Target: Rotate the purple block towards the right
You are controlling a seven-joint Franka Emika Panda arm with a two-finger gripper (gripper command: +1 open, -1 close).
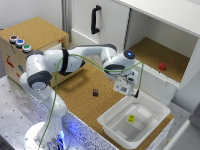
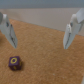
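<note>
Your white robot arm (image 1: 55,62) reaches across a cork-covered table (image 1: 80,95), with its gripper (image 1: 131,91) hanging above the far edge of the cork, close to a white plastic bin (image 1: 112,125). In the wrist view you can see both fingers (image 2: 71,29) spread wide apart, with bare cork between them; they hold nothing.

The purple block (image 1: 95,92) sits on the cork on its own, apart from the gripper and toward the exterior view's left of it. In the wrist view the purple block (image 2: 14,61) lies on the cork outside the gap between the fingers, not touching either one. It shows a small yellowish mark on its face; the picture is too blurred to make the mark out.

A small yellow block (image 1: 131,118) lies inside the white bin. A small red block (image 1: 162,66) rests on the cork floor of an open white cabinet (image 1: 165,30) behind the bin. At the exterior view's left stands a cork-topped box (image 1: 35,32) with three round buttons (image 1: 20,43) on its corner.
</note>
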